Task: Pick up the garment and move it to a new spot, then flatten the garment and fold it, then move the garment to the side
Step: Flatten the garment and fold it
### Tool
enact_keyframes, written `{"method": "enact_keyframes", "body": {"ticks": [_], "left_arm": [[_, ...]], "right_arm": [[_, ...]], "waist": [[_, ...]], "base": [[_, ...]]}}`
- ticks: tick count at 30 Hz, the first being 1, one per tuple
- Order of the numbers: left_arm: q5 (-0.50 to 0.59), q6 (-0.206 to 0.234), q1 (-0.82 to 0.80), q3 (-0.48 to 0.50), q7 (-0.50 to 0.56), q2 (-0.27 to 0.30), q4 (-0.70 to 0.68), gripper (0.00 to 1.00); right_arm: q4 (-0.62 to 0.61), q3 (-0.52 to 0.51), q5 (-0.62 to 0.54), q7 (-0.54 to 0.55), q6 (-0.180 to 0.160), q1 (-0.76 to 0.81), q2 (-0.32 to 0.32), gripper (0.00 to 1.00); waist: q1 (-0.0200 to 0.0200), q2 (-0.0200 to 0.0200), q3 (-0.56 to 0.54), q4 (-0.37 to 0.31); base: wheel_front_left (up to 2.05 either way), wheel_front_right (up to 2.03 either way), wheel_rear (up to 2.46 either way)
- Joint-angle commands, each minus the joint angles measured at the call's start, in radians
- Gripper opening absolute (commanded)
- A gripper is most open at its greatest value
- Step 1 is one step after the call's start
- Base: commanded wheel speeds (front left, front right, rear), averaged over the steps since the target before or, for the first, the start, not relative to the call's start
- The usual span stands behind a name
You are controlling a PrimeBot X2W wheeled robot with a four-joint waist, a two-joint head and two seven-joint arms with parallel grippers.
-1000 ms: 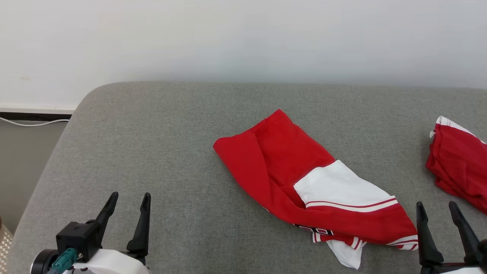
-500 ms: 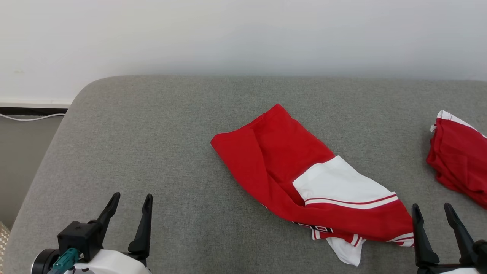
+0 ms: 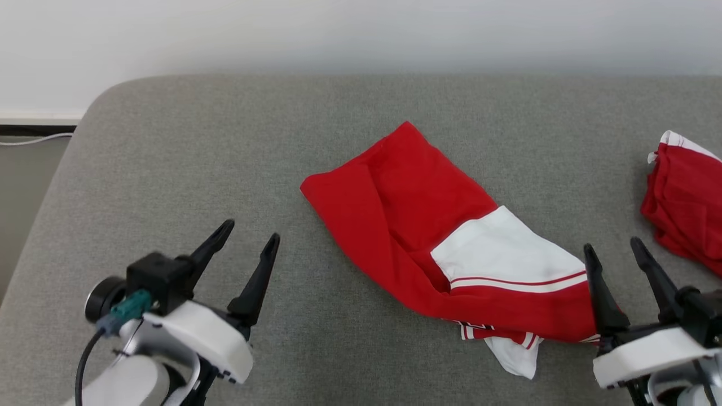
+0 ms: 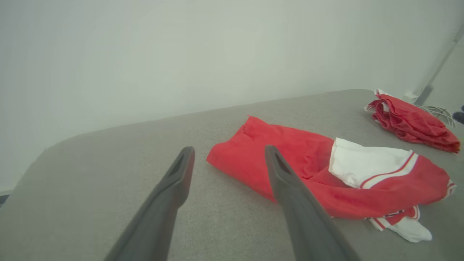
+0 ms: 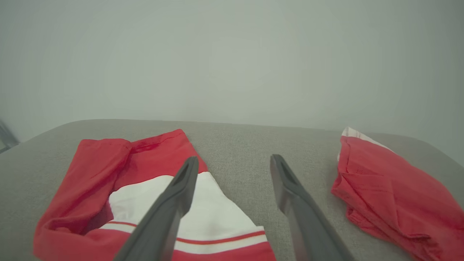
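Head view: red and white garment (image 3: 406, 225) lies loosely crumpled near the middle of the grey cushion (image 3: 197, 158), red end toward the wall (image 3: 338, 34), white panel (image 3: 502, 254) and red-white striped hem toward the robot. A small dark-outlined marking (image 3: 476, 328) sits on the striped hem edge; too small to read. Left gripper (image 3: 251, 230) at lower left, fingers spread wide, nothing between them, well apart from the garment. Right gripper (image 3: 612, 243) at lower right, fingers likewise wide and empty; one finger crosses in front of the garment's striped end, contact cannot be told. A second red garment (image 3: 685, 214) with a white edge is bunched at the right border, apart from the first. A pale cable (image 3: 34, 140) runs along the base of the wall at far left. Left wrist view: left gripper (image 4: 229, 148) fingers stand wide above bare cushion, the right-hand tip overlapping the garment's (image 4: 301, 152) red end. The hem marking (image 4: 395, 214) shows again, blurred, not legible. Second red garment (image 4: 409, 123) lies at upper right. Right wrist view: right gripper (image 5: 233, 157) fingers wide, one tip over the garment's (image 5: 152, 152) white panel, the other over bare cushion between the two pieces; second red garment (image 5: 391, 188) at right.
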Motion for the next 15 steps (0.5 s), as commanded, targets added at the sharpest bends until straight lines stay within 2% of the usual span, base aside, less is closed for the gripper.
{"method": "enact_keyframes", "body": {"ticks": [1,7,8,9,10,12,15], "left_arm": [[0.013,-0.032,-0.097,0.033,0.013,0.023,-0.002,1.0],[-0.027,-0.226,-0.33,-0.011,0.129,-0.023,0.109,1.0],[-0.05,-0.265,-0.367,-0.016,0.152,-0.037,0.13,1.0],[-0.072,-0.339,-0.446,-0.033,0.209,-0.048,0.18,1.0],[-0.105,-0.379,-0.478,-0.036,0.239,-0.06,0.203,1.0],[-0.126,-0.428,-0.554,-0.051,0.307,-0.062,0.253,1.0],[-0.189,-0.466,-0.653,-0.071,0.404,-0.078,0.308,1.0]], "right_arm": [[-0.015,0.035,0.011,0.014,0.0,-0.062,-0.034,1.0],[0.026,0.109,0.043,0.077,0.0,-0.217,-0.114,1.0],[0.032,0.123,0.049,0.084,0.0,-0.243,-0.125,1.0],[0.043,0.153,0.064,0.099,0.0,-0.294,-0.145,1.0],[0.048,0.171,0.073,0.107,0.0,-0.318,-0.155,1.0],[0.059,0.208,0.091,0.127,0.0,-0.363,-0.175,1.0],[0.071,0.265,0.123,0.154,0.0,-0.421,-0.205,1.0]], "waist": [[0.0,0.0,0.046,-0.011],[0.0,0.0,0.159,-0.028],[0.0,0.0,0.176,-0.032],[0.0,0.0,0.206,-0.043],[0.0,0.0,0.219,-0.049],[0.0,0.0,0.242,-0.062],[0.0,0.0,0.273,-0.078]], "base": [[0.0,0.0,0.0],[0.0,0.0,0.0],[0.0,0.0,0.0],[0.0,0.0,0.0],[0.0,0.0,0.0],[0.0,0.0,0.0],[0.0,0.0,0.0]]}}
